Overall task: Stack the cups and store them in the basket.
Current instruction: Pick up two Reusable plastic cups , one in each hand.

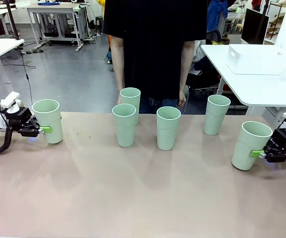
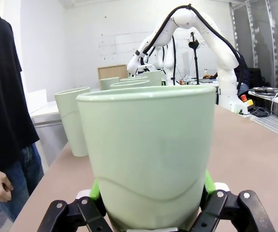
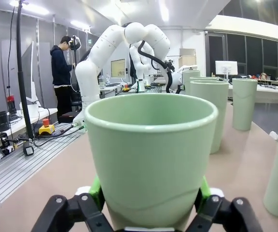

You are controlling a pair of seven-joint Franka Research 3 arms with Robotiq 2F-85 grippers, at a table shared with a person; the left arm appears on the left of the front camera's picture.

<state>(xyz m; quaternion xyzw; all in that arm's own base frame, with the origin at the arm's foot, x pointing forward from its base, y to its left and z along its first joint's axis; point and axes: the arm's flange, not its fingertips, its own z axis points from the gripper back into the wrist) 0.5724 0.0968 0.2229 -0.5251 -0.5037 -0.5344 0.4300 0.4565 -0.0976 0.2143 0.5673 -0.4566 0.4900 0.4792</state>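
Mint-green, all six unstacked | left tool (image 1: 43, 130) clamped on left-edge cup (image 1: 47, 119) | four loose cups (image 1: 168, 127) toward the counter's (image 1: 133, 198) far edge | right tool (image 1: 256, 153) clamped on right-edge cup (image 1: 250, 144) | basket (image 1: 256, 59) on neighbouring counter (image 1: 282, 89), nothing stored yet.

The room was bright, lit from above. The ceiling lights (image 3: 167, 10) glared white in the right wrist view. The cups (image 1: 168, 127) cast soft, faint shadows on the table (image 1: 133, 198). Both wrist views bent at the edges.
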